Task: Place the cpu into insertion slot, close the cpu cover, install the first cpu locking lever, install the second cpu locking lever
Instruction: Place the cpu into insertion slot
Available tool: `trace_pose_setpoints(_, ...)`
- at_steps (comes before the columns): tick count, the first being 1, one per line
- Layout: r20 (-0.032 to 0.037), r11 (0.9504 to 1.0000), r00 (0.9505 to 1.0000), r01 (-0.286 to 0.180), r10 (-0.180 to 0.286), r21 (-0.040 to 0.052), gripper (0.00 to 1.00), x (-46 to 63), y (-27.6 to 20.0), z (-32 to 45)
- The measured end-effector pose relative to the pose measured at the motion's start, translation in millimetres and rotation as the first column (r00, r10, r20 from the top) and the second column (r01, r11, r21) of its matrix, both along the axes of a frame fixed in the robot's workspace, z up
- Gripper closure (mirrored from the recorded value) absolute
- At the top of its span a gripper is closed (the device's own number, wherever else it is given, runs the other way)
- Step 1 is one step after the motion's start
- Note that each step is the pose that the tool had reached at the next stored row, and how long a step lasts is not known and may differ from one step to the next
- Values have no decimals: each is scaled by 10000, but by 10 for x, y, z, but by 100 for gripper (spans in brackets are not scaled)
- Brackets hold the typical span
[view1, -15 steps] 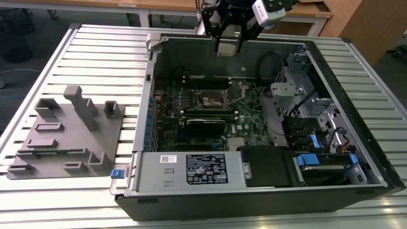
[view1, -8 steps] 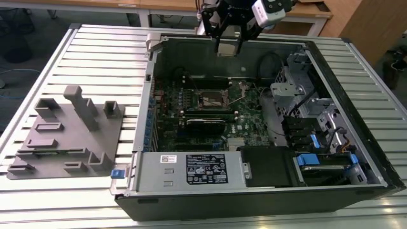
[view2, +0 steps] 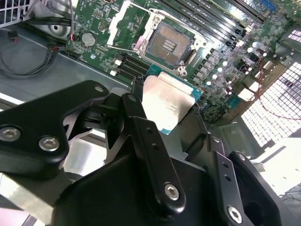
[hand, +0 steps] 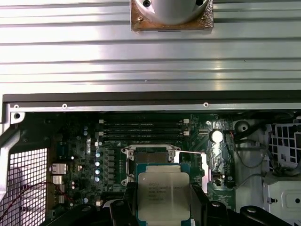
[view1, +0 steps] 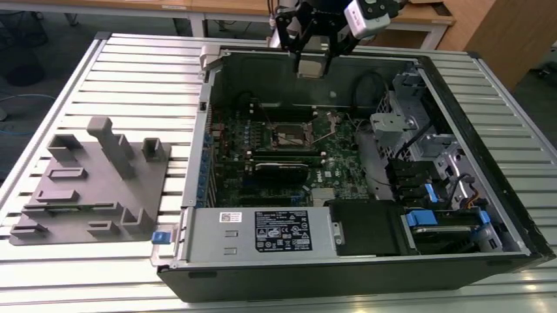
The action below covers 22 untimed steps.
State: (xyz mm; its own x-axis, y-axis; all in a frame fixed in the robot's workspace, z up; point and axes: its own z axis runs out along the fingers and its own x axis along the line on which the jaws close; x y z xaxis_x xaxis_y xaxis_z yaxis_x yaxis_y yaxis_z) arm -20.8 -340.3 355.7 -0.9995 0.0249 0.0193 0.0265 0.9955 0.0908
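One open computer case [view1: 348, 282] lies on one slatted metal table [view1: 130, 65]. A single grey fixture block [view1: 87, 189] sits beside it, on the exterior view's left. One green motherboard [view1: 340, 163] lines the case floor. One gripper [view1: 312, 67] hangs above the case, its two fingers [view2: 141, 127] clamped on opposite edges of the one cpu [view2: 167, 103] [hand: 163, 195]. The cpu is held in the air, well apart from the single insertion slot [view2: 168, 44], which sits uncovered on the board.
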Motion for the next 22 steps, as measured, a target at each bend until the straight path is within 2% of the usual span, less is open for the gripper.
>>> trace_pose_setpoints(14,0,10000,10000,0,0,0,46,0,0,-34)
trace_pose_setpoints(22,-1,10000,10000,-1,1,-1,46,0,0,-80)
